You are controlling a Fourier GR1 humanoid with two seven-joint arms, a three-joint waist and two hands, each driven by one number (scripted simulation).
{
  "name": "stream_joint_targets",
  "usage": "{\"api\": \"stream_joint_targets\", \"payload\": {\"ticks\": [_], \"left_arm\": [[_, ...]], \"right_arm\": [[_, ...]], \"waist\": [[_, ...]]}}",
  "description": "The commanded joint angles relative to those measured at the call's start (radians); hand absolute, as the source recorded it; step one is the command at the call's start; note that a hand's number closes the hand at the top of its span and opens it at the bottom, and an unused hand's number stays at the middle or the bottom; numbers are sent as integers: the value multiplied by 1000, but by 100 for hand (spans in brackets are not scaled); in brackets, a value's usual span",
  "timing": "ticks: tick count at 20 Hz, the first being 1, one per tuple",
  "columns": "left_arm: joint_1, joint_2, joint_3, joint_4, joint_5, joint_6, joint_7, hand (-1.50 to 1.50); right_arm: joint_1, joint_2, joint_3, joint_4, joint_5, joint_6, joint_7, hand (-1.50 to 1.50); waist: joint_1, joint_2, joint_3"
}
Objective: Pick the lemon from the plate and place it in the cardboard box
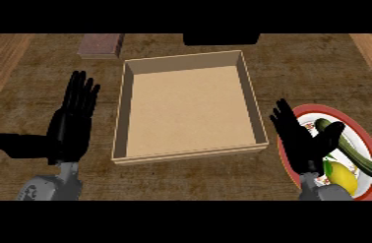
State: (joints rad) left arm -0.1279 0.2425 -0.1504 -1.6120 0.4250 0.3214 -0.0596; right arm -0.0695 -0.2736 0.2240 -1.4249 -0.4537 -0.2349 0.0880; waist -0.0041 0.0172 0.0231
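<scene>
The yellow lemon point(344, 179) lies on a red-rimmed plate point(328, 109) at the lower right, partly behind my right wrist. A long green vegetable point(347, 145) lies on the same plate. My right hand point(303, 142) hovers open over the plate's left part, fingers straight, thumb toward the vegetable, just above-left of the lemon. The cardboard box point(120, 110) stands in the middle of the counter with nothing in it. Open and still at the left of the box is my left hand point(72, 123), fingers pointing up.
A reddish-brown block point(100, 45) sits at the back left of the box. A dark object point(221, 39) stands behind the box at the top edge. The plate runs off the view's right edge.
</scene>
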Motion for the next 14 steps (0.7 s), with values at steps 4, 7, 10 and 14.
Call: {"api": "stream_joint_targets", "payload": {"ticks": [4, 7, 10, 14], "left_arm": [[-49, 135, -121, 31, -156, -85, 60, 0], [-5, 138, -108, 45, -141, -85, 61, 0], [-30, 191, -166, 49, -196, -148, 58, 0], [-45, 201, -191, 56, -219, -154, 96, 0]], "right_arm": [[125, -194, 54, -72, 184, 71, -114, -150], [14, -22, -196, -190, -7, -83, -268, -150], [146, -489, 30, -19, 575, -56, -278, -150], [240, -592, 59, -48, 806, -206, -409, -150]], "waist": [[-45, -22, -22], [-184, -114, 21], [-87, -24, -31], [-94, -33, -26]]}}
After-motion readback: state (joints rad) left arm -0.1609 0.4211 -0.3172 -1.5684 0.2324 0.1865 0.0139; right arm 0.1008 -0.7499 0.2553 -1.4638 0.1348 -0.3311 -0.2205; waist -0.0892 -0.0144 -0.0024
